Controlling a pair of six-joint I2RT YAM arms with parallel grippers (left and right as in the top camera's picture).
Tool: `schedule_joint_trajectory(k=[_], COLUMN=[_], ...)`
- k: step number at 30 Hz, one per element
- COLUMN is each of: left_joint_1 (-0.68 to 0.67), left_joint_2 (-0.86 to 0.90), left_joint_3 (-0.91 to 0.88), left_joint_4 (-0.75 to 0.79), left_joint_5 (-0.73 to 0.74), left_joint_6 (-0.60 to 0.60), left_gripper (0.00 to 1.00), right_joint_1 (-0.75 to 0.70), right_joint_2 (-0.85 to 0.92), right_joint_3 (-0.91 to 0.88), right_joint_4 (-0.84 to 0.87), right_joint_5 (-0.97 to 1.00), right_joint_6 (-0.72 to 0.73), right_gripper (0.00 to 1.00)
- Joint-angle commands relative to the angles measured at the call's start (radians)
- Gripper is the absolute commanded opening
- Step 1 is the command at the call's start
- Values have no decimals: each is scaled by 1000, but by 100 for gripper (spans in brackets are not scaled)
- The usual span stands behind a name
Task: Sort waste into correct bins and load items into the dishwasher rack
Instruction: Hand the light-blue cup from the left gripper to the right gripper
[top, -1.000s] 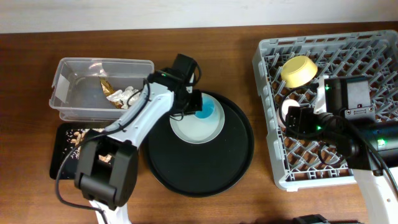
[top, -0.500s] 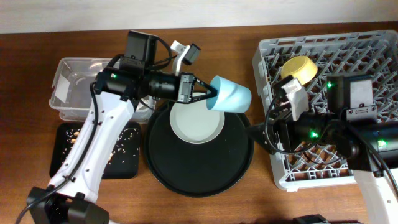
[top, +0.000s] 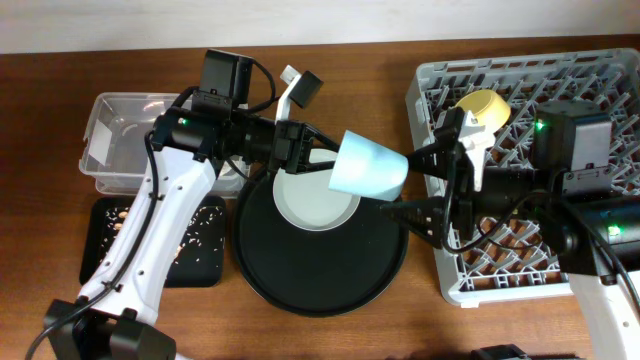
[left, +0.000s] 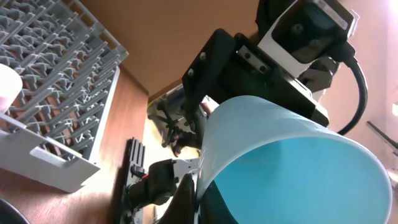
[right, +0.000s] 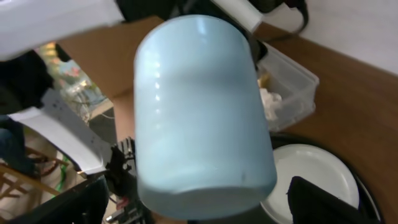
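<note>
Mid-air above the table, the left gripper (top: 322, 158) is clamped on the rim of the blue cup (top: 368, 165), one finger inside the wall and one outside. It holds the cup on its side, mouth turned back toward the left arm and closed base pointing at the dishwasher rack (top: 600, 80).

Facing it from the rack side, the right gripper (top: 402, 186) stands with its jaws wide apart, one finger above the cup's base and one below. The base end lies just at the opening between them. Whether either finger touches the cup cannot be told from overhead. In the right wrist view the cup's pale blue base and side fill the middle of the frame, with the dark fingers (right: 326, 199) low at either side.

The cup hangs over the right edge of the pale round plate (top: 310, 210), which lies on the large round black tray (top: 320, 275) between the clear plastic tub (top: 110, 150) and the rack. A crumpled white napkin (right: 272, 102) lies in the tub. Tan food scraps (top: 205, 235) are scattered in the shallow black tray (top: 95, 255) just in front of the tub.

In the rack, a small yellow bowl (top: 480, 112) sits tilted among the pegs near the far left corner. A pale pink cup (left: 5, 84) shows at the edge of the left wrist view.
</note>
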Motion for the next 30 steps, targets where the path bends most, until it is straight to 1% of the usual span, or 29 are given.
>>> schedule_joint_trajectory(k=[1, 10, 12, 17, 21, 23, 24, 27, 30], left_joint_1=[-13, -19, -19, -39, -72, -78, -78, -77, -77], left_joint_2=[-5, -5, -5, -5, -5, -5, -5, -5, -5], left_joint_3=[12, 12, 12, 12, 12, 12, 12, 12, 12], left_joint_4=[5, 31, 40, 47, 66, 71, 72, 73, 73], left_joint_5=[48, 45, 42, -52, -70, -79, -84, -84, -85], left_joint_6=[27, 27, 27, 27, 26, 26, 26, 26, 26], left_gripper=[0, 0, 0, 0, 0, 0, 0, 0, 0], right_joint_1=[0, 0, 0, 0, 0, 0, 0, 0, 0], right_joint_2=[-11, 50, 67, 86, 86, 86, 86, 86, 86], right_joint_3=[5, 5, 5, 5, 5, 5, 5, 5, 5], right_joint_4=[32, 3, 3, 7, 26, 25, 21, 18, 18], right_joint_5=[-124, -127, -134, -149, -163, -171, -171, -167, -166], right_joint_6=[-8, 10, 15, 15, 15, 15, 15, 15, 15], right_gripper=[89, 80, 80, 78, 70, 68, 64, 60, 59])
